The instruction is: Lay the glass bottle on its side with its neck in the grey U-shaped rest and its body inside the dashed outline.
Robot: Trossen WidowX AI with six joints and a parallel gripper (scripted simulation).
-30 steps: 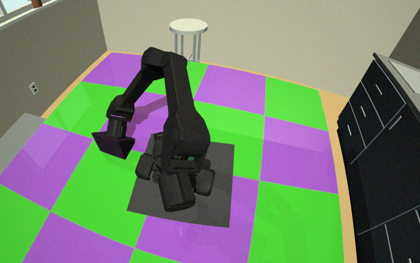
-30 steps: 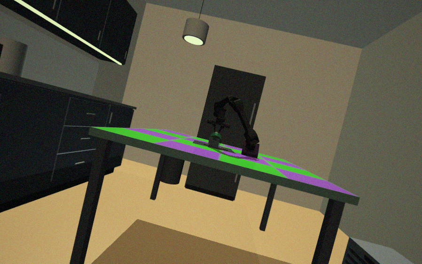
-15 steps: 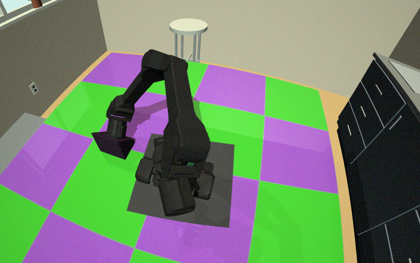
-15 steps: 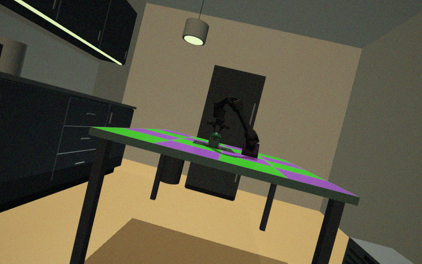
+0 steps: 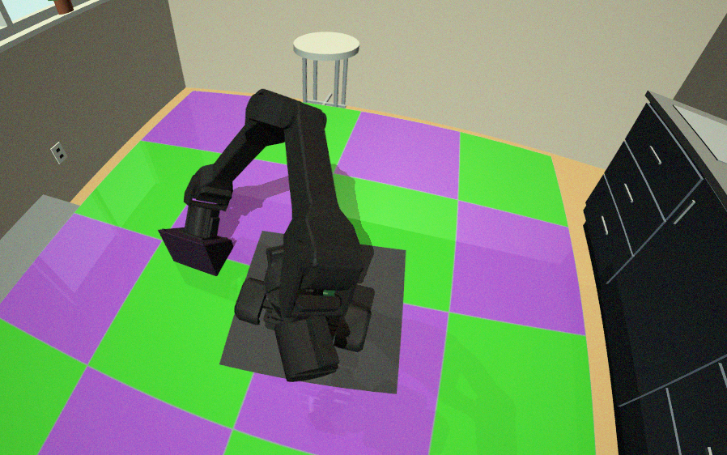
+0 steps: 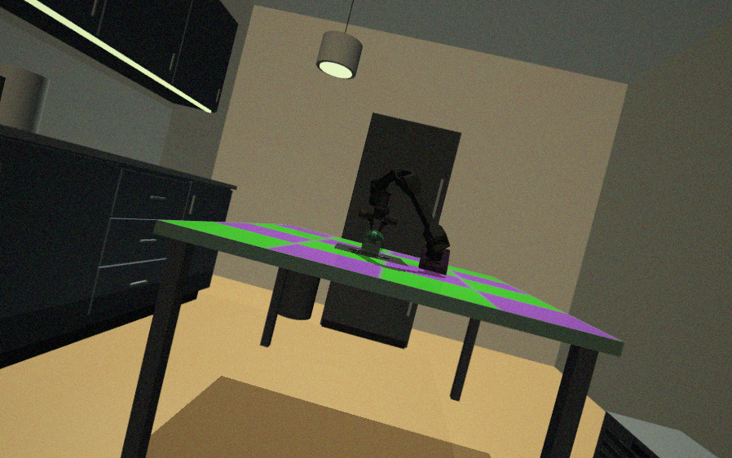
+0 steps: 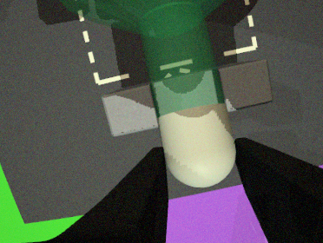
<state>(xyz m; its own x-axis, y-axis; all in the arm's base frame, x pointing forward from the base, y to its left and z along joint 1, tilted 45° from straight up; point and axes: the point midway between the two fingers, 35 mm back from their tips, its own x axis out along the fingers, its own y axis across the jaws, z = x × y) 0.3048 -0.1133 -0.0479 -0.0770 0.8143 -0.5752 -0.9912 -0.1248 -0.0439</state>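
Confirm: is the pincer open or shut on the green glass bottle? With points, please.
Shut on the green glass bottle [image 5: 328, 292] [image 6: 373, 237] [image 7: 178, 56]: the wrist view shows the pincer [image 5: 321, 301] [image 6: 376, 229] [image 7: 200, 149] flanking its rounded cream top [image 7: 197, 149] closely on both sides.
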